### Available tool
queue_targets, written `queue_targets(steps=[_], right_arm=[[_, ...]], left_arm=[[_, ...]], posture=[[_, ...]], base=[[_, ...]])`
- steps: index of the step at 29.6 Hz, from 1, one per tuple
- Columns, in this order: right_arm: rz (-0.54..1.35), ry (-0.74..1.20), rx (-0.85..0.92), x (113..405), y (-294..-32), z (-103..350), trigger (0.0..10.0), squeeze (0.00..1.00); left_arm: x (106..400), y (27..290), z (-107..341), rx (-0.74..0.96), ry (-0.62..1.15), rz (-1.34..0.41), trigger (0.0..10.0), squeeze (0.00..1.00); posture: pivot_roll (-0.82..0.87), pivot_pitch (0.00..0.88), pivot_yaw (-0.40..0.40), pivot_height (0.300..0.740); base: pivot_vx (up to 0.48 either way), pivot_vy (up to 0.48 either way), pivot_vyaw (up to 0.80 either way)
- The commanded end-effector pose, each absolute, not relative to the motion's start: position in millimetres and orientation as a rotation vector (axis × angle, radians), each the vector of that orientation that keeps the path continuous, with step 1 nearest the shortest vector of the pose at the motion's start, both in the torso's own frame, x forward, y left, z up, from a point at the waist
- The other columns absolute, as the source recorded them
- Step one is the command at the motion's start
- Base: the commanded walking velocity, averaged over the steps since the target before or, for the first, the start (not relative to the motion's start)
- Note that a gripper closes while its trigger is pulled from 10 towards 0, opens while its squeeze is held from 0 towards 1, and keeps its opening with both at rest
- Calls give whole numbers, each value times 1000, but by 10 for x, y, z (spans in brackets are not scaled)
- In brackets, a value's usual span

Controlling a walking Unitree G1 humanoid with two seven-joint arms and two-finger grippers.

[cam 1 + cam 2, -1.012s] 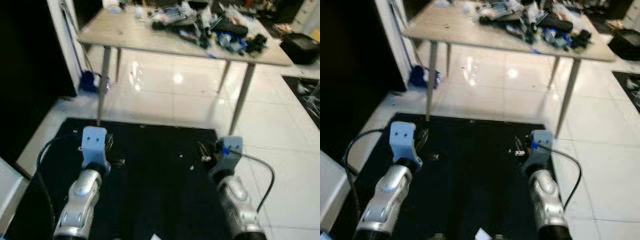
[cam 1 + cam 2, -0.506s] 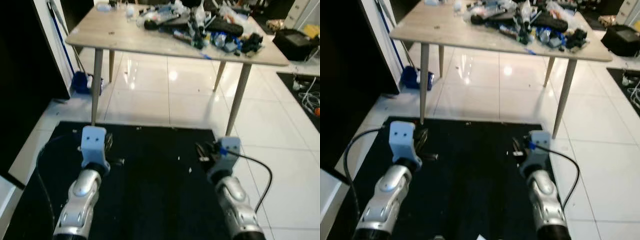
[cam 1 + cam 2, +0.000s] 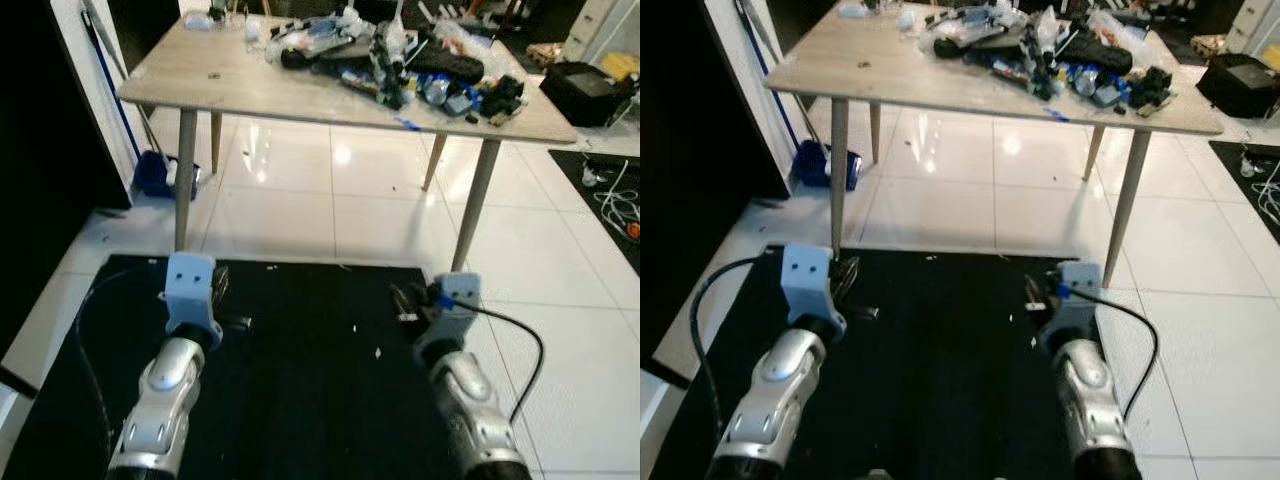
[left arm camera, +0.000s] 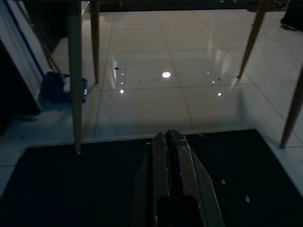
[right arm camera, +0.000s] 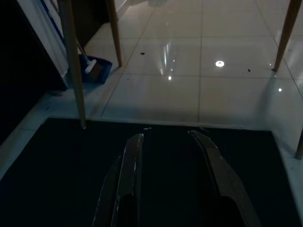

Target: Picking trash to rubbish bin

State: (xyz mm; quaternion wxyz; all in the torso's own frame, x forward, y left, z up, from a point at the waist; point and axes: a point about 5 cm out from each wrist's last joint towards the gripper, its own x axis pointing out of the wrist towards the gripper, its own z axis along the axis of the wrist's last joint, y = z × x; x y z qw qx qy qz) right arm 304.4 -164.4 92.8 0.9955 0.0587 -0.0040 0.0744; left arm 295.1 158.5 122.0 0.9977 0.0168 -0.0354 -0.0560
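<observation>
Both arms held forward over the black mat (image 3: 300, 380). Left claw (image 4: 170, 137) pressed closed, empty; right claw (image 5: 165, 137) spread wide, empty. Trash is heaped on the worktop (image 3: 200, 80) ahead (items too jumbled to identify). Bin unseen. Since 1.0 s ago, blur gone; view has shifted.

Pale wood-grain table (image 3: 250, 85), tan legs. Glossy white floor tiles (image 3: 330, 210) w/ grey grout lines. Plain black mat (image 3: 300, 400), few white specks. Blue dustpan (image 3: 155, 172) at 10 o'clock. Black bag (image 3: 590, 92) at 2 o'clock. Silver arms, light-blue wrist mounts, black cables.
</observation>
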Motion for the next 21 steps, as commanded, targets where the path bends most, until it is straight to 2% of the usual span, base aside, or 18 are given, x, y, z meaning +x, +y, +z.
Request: queue_targets(steps=[1,4,21], right_arm=[[131,9,109,3012,-1711,881,10000,0],[130,7,109,3013,-1714,885,10000,0],[132,-2,103,3015,-1721,899,10000,0]], left_arm=[[2935,1574,1183,41,-57,-123,10000,0],[2941,1575,1187,43,-58,-124,10000,0],[2942,1562,1194,38,-62,-125,10000,0]], posture=[[10,128,-24,740],[10,131,-24,740],[10,142,-26,740]], base=[[300,0,-488],[299,0,-460],[297,0,0]])
